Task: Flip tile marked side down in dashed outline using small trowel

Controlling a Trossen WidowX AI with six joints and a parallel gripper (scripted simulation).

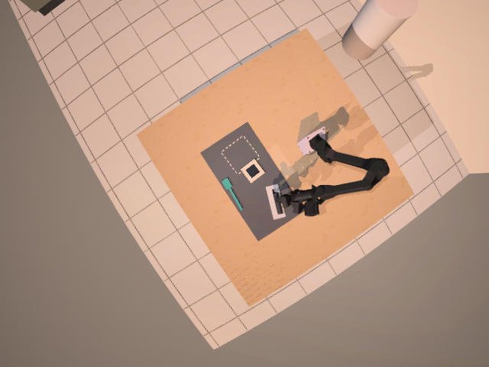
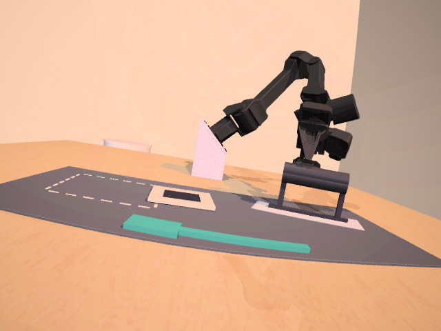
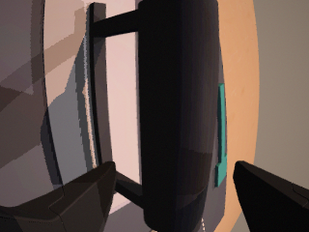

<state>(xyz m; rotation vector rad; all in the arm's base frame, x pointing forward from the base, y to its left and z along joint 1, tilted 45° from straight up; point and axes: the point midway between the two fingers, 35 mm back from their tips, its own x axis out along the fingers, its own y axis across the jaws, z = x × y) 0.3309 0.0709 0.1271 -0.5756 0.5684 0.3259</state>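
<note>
One gripper [image 1: 284,199] [image 2: 309,160] [image 3: 175,164], open, empty, over the small trowel [image 1: 279,203] [image 2: 315,178] [image 3: 179,97]. Descend square across mid-handle, centred, then close. Tile [image 1: 252,170] [image 2: 181,196]: mark up, at the dashed outline's [image 1: 233,144] [image 2: 73,194] [image 3: 203,224] edge.

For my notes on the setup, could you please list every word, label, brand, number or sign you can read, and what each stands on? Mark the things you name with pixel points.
There is no readable text in any view.
The tile [image 1: 259,164] [image 2: 210,205] bears only a plain dark square, and the mat [image 1: 252,221] [image 2: 227,221] only a dashed outline.
</note>
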